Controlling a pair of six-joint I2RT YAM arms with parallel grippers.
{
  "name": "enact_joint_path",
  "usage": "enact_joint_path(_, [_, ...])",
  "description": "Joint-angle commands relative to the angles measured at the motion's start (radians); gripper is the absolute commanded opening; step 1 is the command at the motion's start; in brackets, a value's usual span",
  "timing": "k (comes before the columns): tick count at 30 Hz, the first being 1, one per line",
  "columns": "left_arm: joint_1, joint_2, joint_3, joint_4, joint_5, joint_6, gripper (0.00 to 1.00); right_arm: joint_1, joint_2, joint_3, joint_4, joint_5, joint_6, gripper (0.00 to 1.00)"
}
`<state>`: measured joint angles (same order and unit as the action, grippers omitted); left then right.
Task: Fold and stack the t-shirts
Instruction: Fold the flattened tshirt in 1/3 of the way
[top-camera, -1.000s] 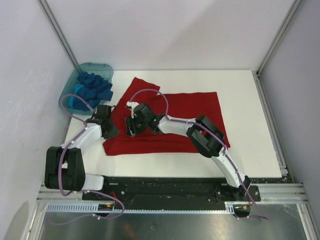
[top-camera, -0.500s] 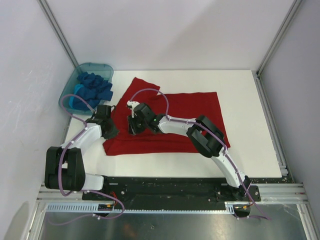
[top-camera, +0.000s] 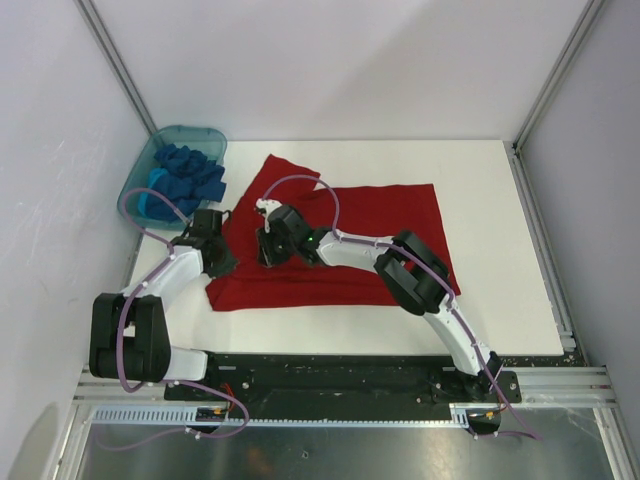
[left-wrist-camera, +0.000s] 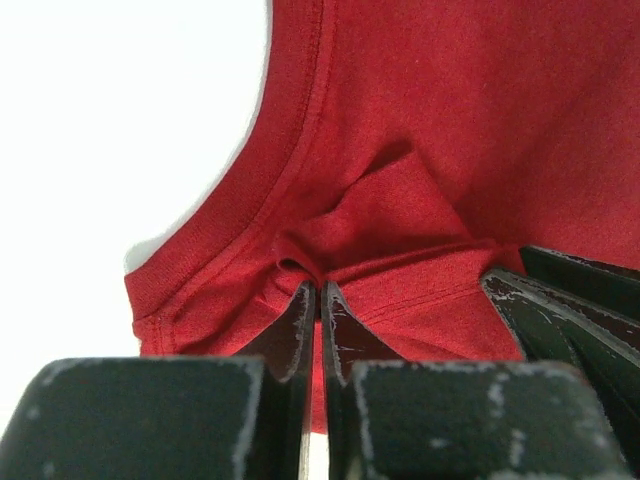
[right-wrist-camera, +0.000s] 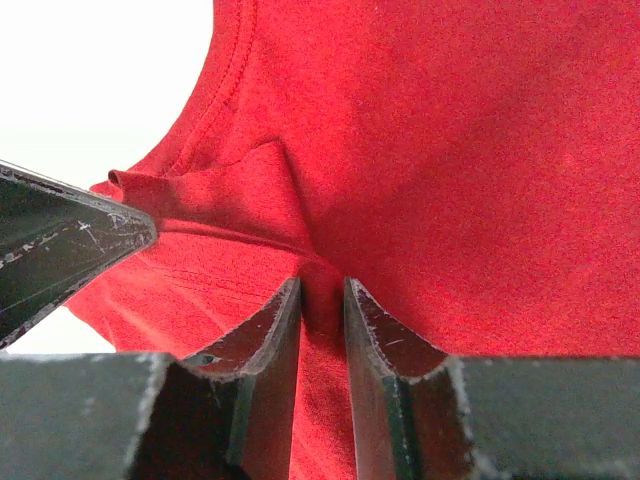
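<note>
A large red t-shirt (top-camera: 380, 225) lies spread on the white table, one part sticking out toward the back left. My left gripper (top-camera: 222, 262) sits at the shirt's left edge and is shut on a pinch of the red cloth (left-wrist-camera: 300, 265) by the hem. My right gripper (top-camera: 268, 250) is just to its right, closing on a fold of the red shirt (right-wrist-camera: 322, 290). The left gripper's fingers (right-wrist-camera: 60, 250) show in the right wrist view. Blue t-shirts (top-camera: 188, 172) lie bunched in a teal tub.
The translucent teal tub (top-camera: 150, 165) stands at the back left corner of the table (top-camera: 490, 220). Metal frame posts rise at both back corners. A black base rail runs along the near edge.
My right gripper has partly closed over the shirt's left part. The left arm has stayed in place.
</note>
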<state>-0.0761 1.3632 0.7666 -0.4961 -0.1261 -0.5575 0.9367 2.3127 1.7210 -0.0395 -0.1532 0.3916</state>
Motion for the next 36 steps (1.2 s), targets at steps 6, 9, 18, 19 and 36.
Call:
enact_joint_path(6, [0.008, -0.007, 0.070, 0.013, 0.014, 0.014, 0.03, -0.011, -0.087, -0.017, 0.057, 0.062, 0.008, 0.28])
enact_joint_path(9, [0.008, 0.006, 0.091, 0.014, 0.017, 0.014, 0.02, -0.013, -0.093, -0.021, 0.061, 0.077, 0.010, 0.26])
enact_joint_path(18, [0.005, 0.084, 0.191, 0.028, 0.007, 0.012, 0.01, -0.014, -0.126, -0.029, 0.045, 0.229, 0.012, 0.11])
enact_joint_path(19, [0.004, 0.096, 0.204, 0.032, 0.007, 0.013, 0.01, -0.015, -0.130, -0.030, 0.044, 0.242, 0.012, 0.10])
enact_joint_path(36, [-0.004, 0.044, 0.072, 0.032, -0.006, -0.010, 0.00, -0.020, -0.068, 0.009, 0.014, 0.065, -0.002, 0.30])
